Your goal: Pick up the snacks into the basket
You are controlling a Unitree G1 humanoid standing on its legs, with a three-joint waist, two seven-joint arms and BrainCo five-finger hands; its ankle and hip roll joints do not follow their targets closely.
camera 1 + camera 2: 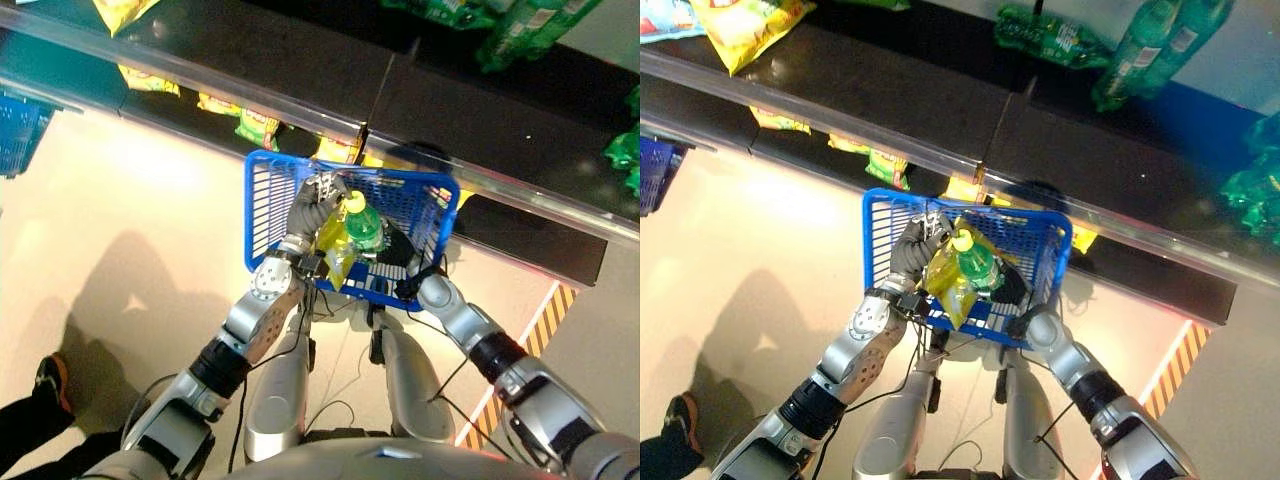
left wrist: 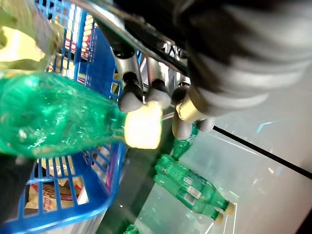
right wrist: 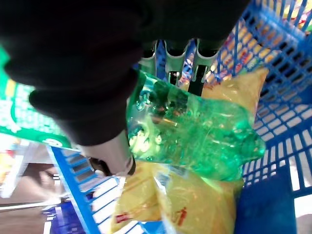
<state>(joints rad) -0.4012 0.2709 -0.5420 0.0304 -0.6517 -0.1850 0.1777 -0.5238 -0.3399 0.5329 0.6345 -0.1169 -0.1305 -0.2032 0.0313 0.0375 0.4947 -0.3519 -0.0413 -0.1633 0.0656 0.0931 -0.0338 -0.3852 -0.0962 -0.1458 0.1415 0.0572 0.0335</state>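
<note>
Snacks (image 1: 952, 275) and bottle (image 1: 978, 263) in basket (image 1: 885, 225) | beige floor (image 1: 150, 220), dark shelves (image 1: 890, 100) | we see left robot hand (image 1: 318, 195) fingertips curled around basket handle, right robot hand (image 3: 107, 131) gripping bottle

A blue mesh basket (image 1: 270, 200) holds a clear green bottle (image 1: 364, 228) with a yellow cap (image 2: 142, 125) and yellow snack bags (image 3: 195, 209); yellow-black stripes (image 1: 545, 320) mark the floor.

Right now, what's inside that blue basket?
Inside the blue basket a green bottle with a yellow cap lies on yellow snack bags. The left hand and right hand reach in; anything beneath the bags is hidden.
</note>
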